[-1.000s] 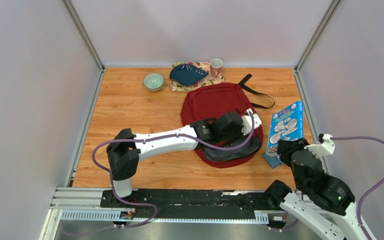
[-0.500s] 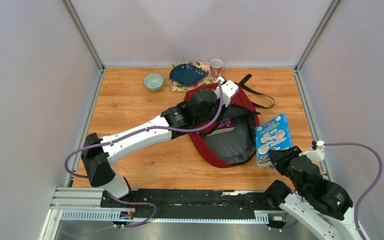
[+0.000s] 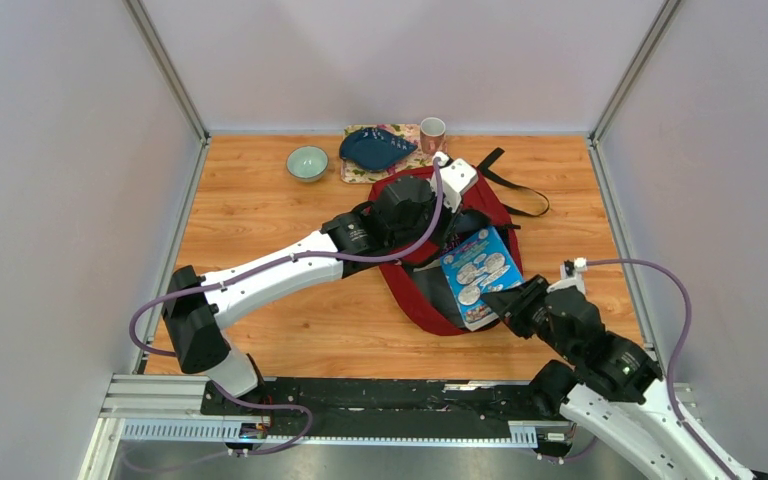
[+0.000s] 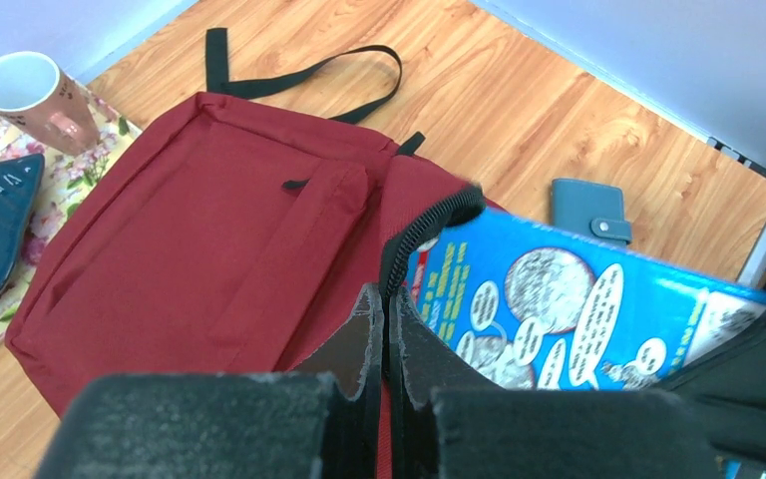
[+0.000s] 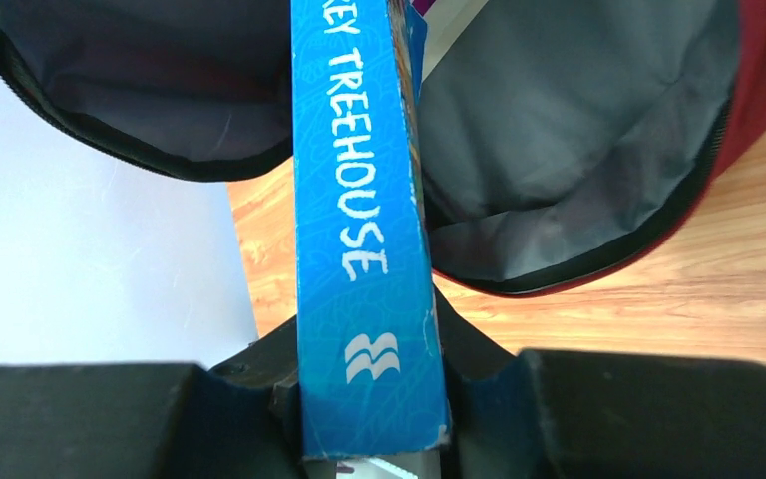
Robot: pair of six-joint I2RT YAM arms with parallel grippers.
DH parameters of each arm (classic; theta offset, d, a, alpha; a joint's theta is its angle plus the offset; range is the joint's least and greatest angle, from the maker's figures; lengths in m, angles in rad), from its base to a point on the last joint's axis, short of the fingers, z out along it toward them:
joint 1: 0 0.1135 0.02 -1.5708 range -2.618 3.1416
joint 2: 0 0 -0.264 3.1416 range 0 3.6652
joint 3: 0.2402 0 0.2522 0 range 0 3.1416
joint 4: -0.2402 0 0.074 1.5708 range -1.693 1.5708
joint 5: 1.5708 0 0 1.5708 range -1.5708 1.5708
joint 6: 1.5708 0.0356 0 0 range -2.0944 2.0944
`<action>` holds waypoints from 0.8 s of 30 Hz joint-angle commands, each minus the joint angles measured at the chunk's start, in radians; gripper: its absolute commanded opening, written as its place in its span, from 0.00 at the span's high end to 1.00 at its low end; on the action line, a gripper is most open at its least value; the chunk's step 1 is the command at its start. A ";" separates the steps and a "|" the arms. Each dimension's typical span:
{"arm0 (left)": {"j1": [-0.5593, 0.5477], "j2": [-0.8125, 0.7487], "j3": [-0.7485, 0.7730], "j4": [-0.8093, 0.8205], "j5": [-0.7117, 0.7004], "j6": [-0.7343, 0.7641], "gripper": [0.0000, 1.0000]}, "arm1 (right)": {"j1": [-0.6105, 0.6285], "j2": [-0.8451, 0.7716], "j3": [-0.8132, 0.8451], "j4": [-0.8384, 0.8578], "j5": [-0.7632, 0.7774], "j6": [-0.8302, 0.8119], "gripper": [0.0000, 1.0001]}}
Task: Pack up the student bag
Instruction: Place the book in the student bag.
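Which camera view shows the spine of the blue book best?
The right wrist view: the blue book faces it spine-on, "TREEHOUSE" legible, clamped in the right pincer. The top and left wrist views show only its cover, at the open mouth of the student bag.

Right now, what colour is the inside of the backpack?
Grey. The backpack lining shows best in the right wrist view, beside the blue book.
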 commanded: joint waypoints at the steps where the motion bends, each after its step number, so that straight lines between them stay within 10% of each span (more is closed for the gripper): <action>1: -0.002 -0.052 0.037 0.091 0.008 -0.011 1.00 | -0.002 0.047 -0.009 0.249 -0.102 0.068 1.00; 13: -0.002 -0.085 0.015 0.114 -0.017 0.012 1.00 | -0.097 0.062 -0.173 0.391 -0.330 0.221 1.00; 24: -0.002 -0.113 0.004 0.096 0.072 0.001 1.00 | -0.273 0.243 -0.245 0.890 -0.542 0.287 1.00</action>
